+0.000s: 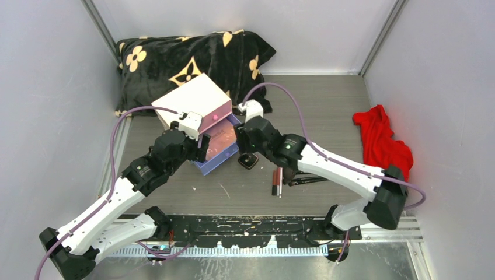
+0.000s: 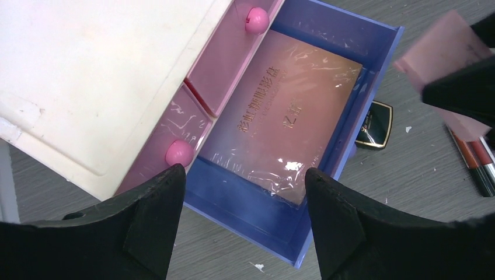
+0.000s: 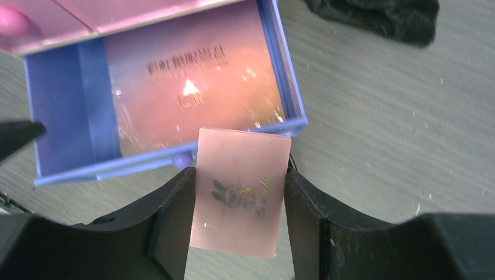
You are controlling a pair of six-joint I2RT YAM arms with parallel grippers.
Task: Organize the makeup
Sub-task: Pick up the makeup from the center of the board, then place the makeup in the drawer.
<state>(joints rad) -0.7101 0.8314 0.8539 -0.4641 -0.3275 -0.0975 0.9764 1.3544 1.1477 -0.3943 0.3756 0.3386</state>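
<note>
palette [image 2: 286, 116] — gold Chinese lettering, wording unclear

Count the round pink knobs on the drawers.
2. One pink knob is at the top of the left wrist view, the other lower left, each on its own pink drawer. More may be hidden.

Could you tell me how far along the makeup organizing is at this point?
Done: the pink palette lies in the open blue drawer. In hand: the right gripper grips a pink compact near that drawer; the left gripper is open, empty. Left: the black compact and slim tubes sit on the table.
</note>
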